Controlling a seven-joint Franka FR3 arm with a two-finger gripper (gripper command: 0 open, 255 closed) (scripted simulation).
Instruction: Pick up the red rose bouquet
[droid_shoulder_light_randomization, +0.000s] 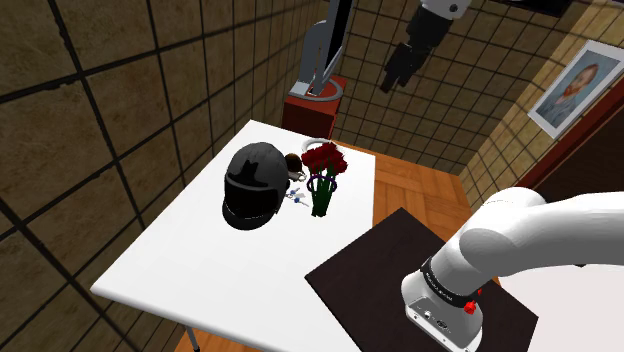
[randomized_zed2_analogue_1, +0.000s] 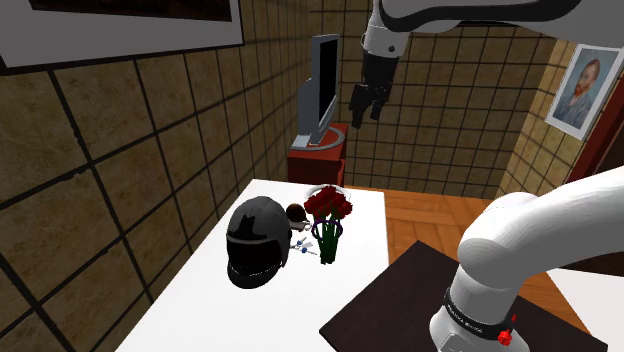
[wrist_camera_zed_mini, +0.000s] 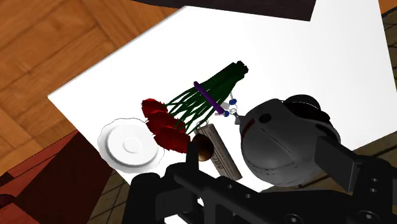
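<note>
walls (droid_shoulder_light_randomization: 120, 90): you are in a room of brown square tiles with dark joints.
floor (droid_shoulder_light_randomization: 420, 185): warm wood boards, seen past the table's far corner.
table (droid_shoulder_light_randomization: 210, 270): a smooth, flat white rectangle; everything you need lies toward its far end.
arm (randomized_zed2_analogue_1: 520, 250): white, glossy and rounded; it rises from the stand, arches across the top of the second exterior view and comes down with the wrist aimed at the table.
stand (droid_shoulder_light_randomization: 400, 270): a dark, flat-topped box against the table's near side.
helmet (droid_shoulder_light_randomization: 255, 187): black, shiny and dome-shaped, with a visor, near the table's middle.
monitor (randomized_zed2_analogue_1: 323, 85): a thin dark screen on a grey foot, on a red cabinet (randomized_zed2_analogue_1: 318, 160) beyond the table.
red rose bouquet (droid_shoulder_light_randomization: 323, 178): deep red blooms on dark green stems, tied by a purple band; you find it on the table just beside the helmet, on the shoulder view's right of it, blooms toward the plate and stem ends toward the stand.
plate (wrist_camera_zed_mini: 130, 145): white and round with a wavy rim, just beside the blooms.
gripper (randomized_zed2_analogue_1: 367, 105): all black, hanging high over the table's far end, well apart from the bouquet; its fingers stand apart with nothing between them.
small bits: a brown ball (wrist_camera_zed_mini: 203, 149) and blue beads (wrist_camera_zed_mini: 230, 108) sit between the helmet and the bouquet.
</note>
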